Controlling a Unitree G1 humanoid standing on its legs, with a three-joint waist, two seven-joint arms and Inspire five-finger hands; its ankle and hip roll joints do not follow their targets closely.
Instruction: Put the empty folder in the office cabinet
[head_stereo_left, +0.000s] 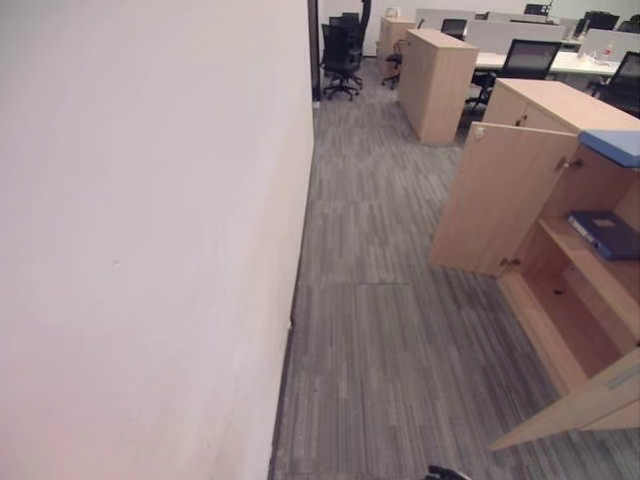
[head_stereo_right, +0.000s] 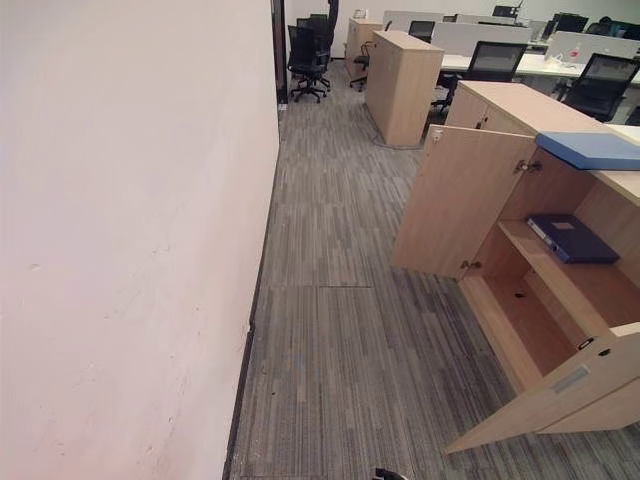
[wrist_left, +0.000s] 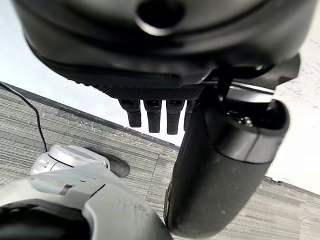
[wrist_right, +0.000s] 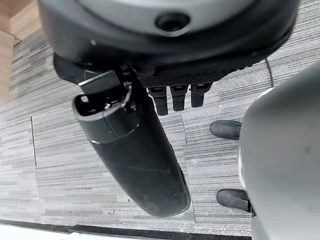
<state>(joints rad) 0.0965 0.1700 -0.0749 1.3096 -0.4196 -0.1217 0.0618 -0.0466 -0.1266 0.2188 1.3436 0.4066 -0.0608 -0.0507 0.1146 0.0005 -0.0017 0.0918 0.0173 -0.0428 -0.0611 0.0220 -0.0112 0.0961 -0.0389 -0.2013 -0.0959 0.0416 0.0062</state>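
Finding the flat dark blue folder (head_stereo_right: 572, 238) lying on the middle shelf of the open light-wood office cabinet (head_stereo_right: 455, 210), seemingly delivered, hence left hand (wrist_left: 160, 50) and right hand (wrist_right: 170, 45) fingers straight, relaxed, empty.

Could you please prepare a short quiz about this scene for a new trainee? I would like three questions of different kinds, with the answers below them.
1. True or false: both doors of the light wooden office cabinet stand open.
2. Where does the dark blue flat folder lie? A. on the grey carpet; B. on a shelf inside the cabinet; C. on a white desk.
3. Short answer: does the left hand or the right hand hold anything?

Key
1. True.
2. B.
3. Neither. Both hands hang open over the carpet, fingers straight and holding nothing.
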